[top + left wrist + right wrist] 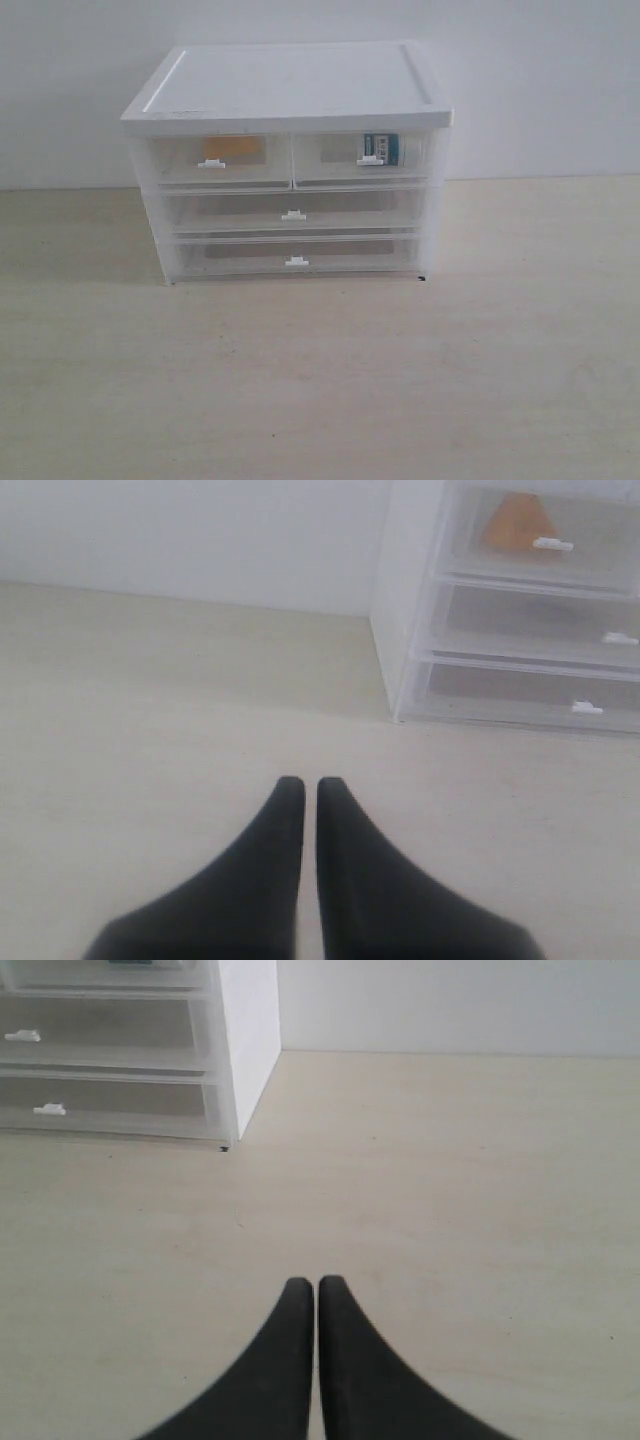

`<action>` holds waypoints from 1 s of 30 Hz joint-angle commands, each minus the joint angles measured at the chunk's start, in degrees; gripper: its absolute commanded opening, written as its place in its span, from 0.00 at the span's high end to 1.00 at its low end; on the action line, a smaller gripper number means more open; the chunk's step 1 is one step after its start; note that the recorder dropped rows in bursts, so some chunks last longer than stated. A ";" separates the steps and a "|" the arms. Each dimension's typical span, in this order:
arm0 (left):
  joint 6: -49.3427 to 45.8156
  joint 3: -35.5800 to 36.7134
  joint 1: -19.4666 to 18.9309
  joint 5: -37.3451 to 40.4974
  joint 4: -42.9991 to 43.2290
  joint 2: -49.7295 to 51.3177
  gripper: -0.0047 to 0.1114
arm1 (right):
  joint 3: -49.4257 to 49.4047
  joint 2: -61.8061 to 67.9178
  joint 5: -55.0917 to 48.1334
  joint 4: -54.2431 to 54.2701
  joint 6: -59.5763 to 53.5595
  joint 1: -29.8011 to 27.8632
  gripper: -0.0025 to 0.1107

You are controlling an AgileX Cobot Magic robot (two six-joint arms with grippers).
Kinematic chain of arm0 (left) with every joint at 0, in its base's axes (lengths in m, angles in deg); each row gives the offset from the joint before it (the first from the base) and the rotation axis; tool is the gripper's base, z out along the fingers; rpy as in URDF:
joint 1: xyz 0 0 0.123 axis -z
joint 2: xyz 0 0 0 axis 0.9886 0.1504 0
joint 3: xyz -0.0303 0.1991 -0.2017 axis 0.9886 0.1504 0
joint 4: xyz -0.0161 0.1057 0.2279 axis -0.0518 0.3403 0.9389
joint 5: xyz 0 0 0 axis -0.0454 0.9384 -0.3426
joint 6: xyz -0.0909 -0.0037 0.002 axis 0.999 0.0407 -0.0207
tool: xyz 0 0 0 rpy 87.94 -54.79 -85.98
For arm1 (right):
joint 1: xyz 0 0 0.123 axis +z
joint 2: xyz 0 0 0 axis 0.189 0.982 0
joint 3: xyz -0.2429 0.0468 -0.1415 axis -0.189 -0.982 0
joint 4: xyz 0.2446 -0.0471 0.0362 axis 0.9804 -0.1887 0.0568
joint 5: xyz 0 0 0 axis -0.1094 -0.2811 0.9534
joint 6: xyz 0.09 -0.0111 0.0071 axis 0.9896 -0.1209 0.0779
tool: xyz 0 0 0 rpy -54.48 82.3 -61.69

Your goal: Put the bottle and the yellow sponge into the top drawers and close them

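Observation:
The white-topped translucent cabinet (290,85) stands at the back of the table. Both top drawers are pushed in. Inside the top left drawer (215,160) lies the yellow sponge (232,150), which also shows as an orange wedge (518,522) in the left wrist view. The top right drawer (365,157) holds the bottle (381,149), its blue-teal label visible through the plastic. My left gripper (302,784) is shut and empty above bare table, left of the cabinet. My right gripper (315,1284) is shut and empty too, off the cabinet's right corner. Neither gripper appears in the exterior view.
Two full-width drawers (293,210) (296,256) below are pushed in, each with a small white tab. A white wall (540,80) rises right behind the cabinet. The pale wooden table (320,380) stretches in front and to both sides.

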 commanded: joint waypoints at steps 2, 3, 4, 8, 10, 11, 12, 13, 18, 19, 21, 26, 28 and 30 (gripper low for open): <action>-0.23 0.23 0.17 -0.04 0.05 -0.17 0.92 | 0.08 -0.28 -0.10 -6.70 7.40 -0.10 0.98; -0.23 0.23 0.17 -0.04 0.05 -0.17 0.92 | 0.08 -0.28 -0.10 -6.70 7.28 -0.10 0.98; -0.23 0.23 0.17 -0.04 0.05 -0.17 0.92 | 0.08 -0.28 -0.10 -6.70 7.06 -0.10 0.98; -0.23 0.23 0.17 -0.04 0.05 -0.17 0.92 | 0.08 -0.28 -0.10 -6.70 5.62 -0.10 0.98; -0.23 0.23 0.17 -0.04 0.05 -0.17 0.92 | 0.08 -0.28 0.28 -6.70 5.52 -0.10 0.98; -0.23 0.23 0.17 -0.04 0.05 -0.17 0.92 | 0.08 -0.28 0.28 -6.70 5.52 -0.10 0.98; -0.23 0.23 0.17 -0.04 0.05 -0.17 0.92 | 0.08 -0.28 0.28 -6.70 5.36 -0.10 0.98; -0.23 0.23 0.17 -0.04 0.05 -0.17 0.92 | 0.08 -0.28 0.28 -6.70 5.36 -0.10 0.98; -0.23 0.23 0.17 -0.04 0.05 -0.17 0.92 | 0.08 -0.28 0.28 -6.70 5.36 -0.10 0.98; -0.23 0.23 0.17 -0.04 0.05 -0.17 0.92 | 0.08 -0.28 0.28 -6.70 5.36 -0.10 0.98; -0.23 0.23 0.17 -0.04 0.05 -0.17 0.92 | 0.08 -0.28 0.28 -6.70 5.36 -0.10 0.98; -0.23 0.23 0.17 -0.04 0.05 -0.17 0.92 | 0.08 -0.28 0.28 -6.70 5.36 -0.10 0.98; -0.23 0.23 0.17 -0.04 0.05 -0.17 0.92 | 0.08 -0.28 0.28 -6.70 5.60 -0.10 0.98; -0.23 0.23 0.17 -0.04 0.05 -0.17 0.92 | 0.08 -0.28 0.28 -6.70 5.60 -0.10 0.98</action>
